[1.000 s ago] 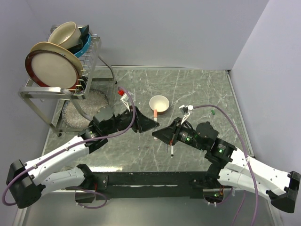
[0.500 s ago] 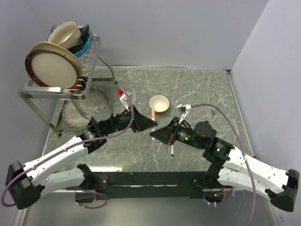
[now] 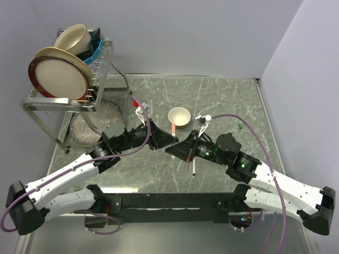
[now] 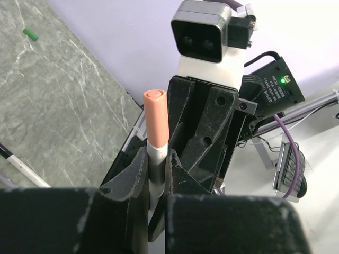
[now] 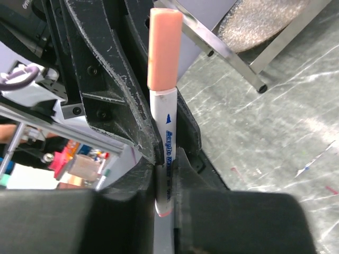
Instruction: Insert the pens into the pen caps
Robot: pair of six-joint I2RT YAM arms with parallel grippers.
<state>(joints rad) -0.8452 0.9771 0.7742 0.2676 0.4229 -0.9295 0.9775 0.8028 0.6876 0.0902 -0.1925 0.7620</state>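
Pen (image 5: 165, 143) stands upright between the two arms, its red cap (image 5: 164, 50) on the top end, in line with the barrel. Left fingers (image 4: 130, 182) and right fingers (image 5: 127, 222) face each other, both clamped on the white barrel below the cap. I cannot tell whether the cap is fully seated; seating it would likely need a push straight along that axis. A green cap (image 3: 240, 126) lies on the tabletop (image 3: 222, 95), nearer the right arm.

Left gripper (image 3: 170, 142): jaws tip to tip with the right gripper (image 3: 170, 150), mid-surface
Black-tipped pen (image 3: 194, 168): flat on the marbled surface (image 3: 159, 95), beside the right arm
Red-capped pen (image 3: 174, 127): just beside the cream bowl (image 3: 169, 115)
Green cap (image 3: 240, 126): alone, far right
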